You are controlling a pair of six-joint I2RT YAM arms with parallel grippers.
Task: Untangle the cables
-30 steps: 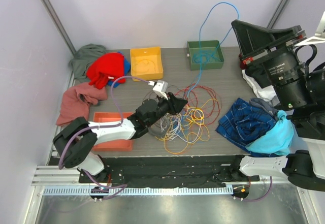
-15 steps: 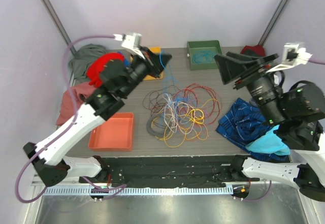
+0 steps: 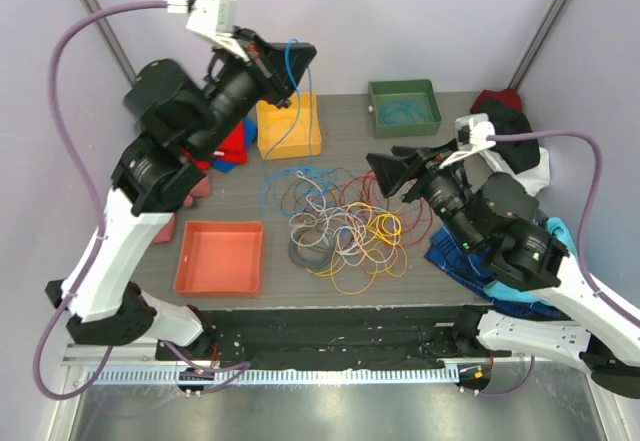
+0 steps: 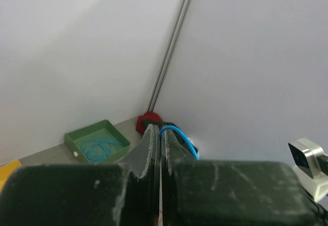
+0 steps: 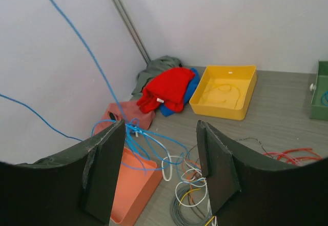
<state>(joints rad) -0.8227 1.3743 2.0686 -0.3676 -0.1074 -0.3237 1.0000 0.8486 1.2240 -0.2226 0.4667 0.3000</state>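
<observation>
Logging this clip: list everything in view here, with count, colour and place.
cables: one tangled pile, many colours, table centre
blue cable: one, held up, trailing to pile
yellow bin: one, far centre
green bin: one, far, right of centre, blue cable inside
orange tray: one, near left
red garment: one, far left
grey-green garment: one, far left corner
pink garment: one, left edge
blue plaid garment: one, right side
left gripper: shut on blue cable, raised
right gripper: open, at pile's right
</observation>
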